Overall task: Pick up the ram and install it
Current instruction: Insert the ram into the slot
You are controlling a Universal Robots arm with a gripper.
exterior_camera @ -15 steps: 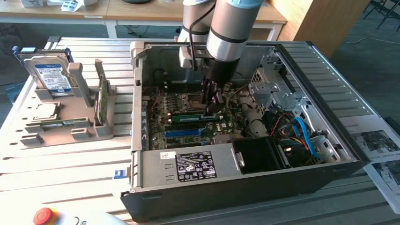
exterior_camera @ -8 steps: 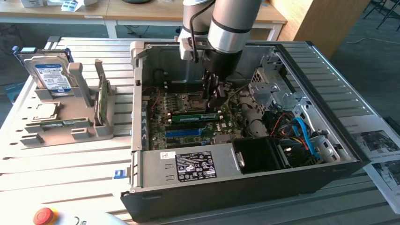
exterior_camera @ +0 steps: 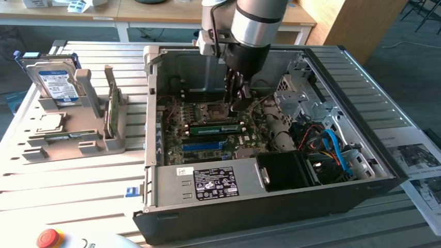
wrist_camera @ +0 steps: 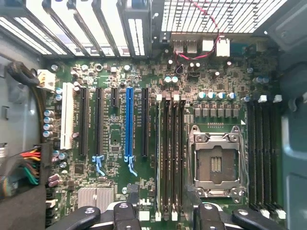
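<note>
We see our claw [exterior_camera: 238,103] hanging wide open and empty inside the computer case [exterior_camera: 276,209], just over the ram [exterior_camera: 215,128]. The ram sits in its slot mid-motherboard, clear of the case walls and the cable bundle [exterior_camera: 334,147].

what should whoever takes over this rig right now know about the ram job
Gripper: open, empty, over the motherboard.
Ram: standing in a memory slot beside the CPU socket.
Second green stick: upright in the rack on the exterior view's left.
Done: ram placed, it seems.
Left: seating unconfirmed; latches too small to judge.
</note>
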